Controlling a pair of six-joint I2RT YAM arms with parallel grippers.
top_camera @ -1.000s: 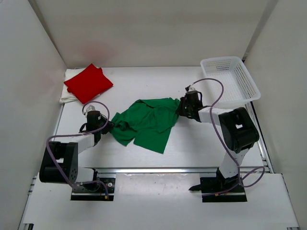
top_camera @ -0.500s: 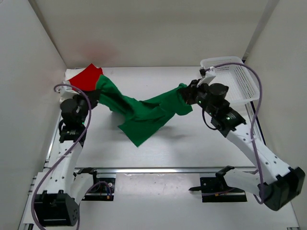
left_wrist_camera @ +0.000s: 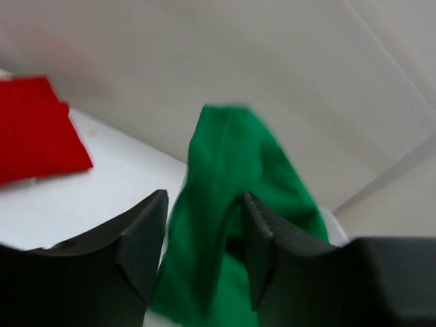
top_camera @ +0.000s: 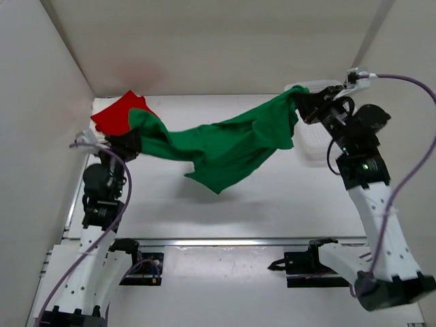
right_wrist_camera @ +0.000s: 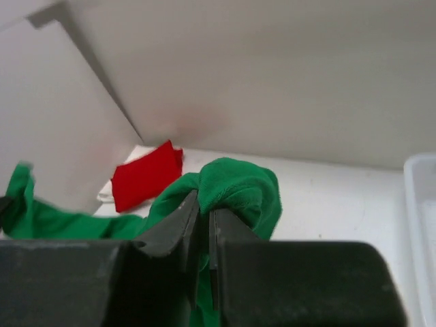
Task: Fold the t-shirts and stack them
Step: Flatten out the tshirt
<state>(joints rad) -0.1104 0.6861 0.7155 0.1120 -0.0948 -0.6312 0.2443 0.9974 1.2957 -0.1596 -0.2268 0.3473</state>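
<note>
**Two shirts stacked, the green one strung in mid-air**

Two of the three t-shirts look finished. The red t-shirt [top_camera: 116, 114] lies folded on top of the cream-white t-shirt [right_wrist_camera: 106, 193], at the far corner of the table [top_camera: 272, 204], well apart from the basket [top_camera: 308, 144] and on the opposite side.

The green t-shirt [top_camera: 218, 146] is not folded at all. It hangs above the table as a sagging band, running from just beside the basket across toward that pile. A loose flap droops from its middle, and its shadow falls on the bare tabletop below.

The right gripper [top_camera: 303, 105], raised right in front of the basket, is clamped on one end of the green t-shirt, with the jaws almost together and cloth pinched between them. The left gripper [top_camera: 133, 141], well apart from the basket and close by the red t-shirt, has the other end bunched between its fingers [left_wrist_camera: 143, 235]. Those fingers stand apart and the wrist view is blurred, so I cannot tell whether they are pressing the cloth or have let it slip.

By my reckoning the job is about two thirds done. The green t-shirt has yet to be laid out flat on the open table between the basket and the pile, folded down to match, and set on top of the red t-shirt.
</note>
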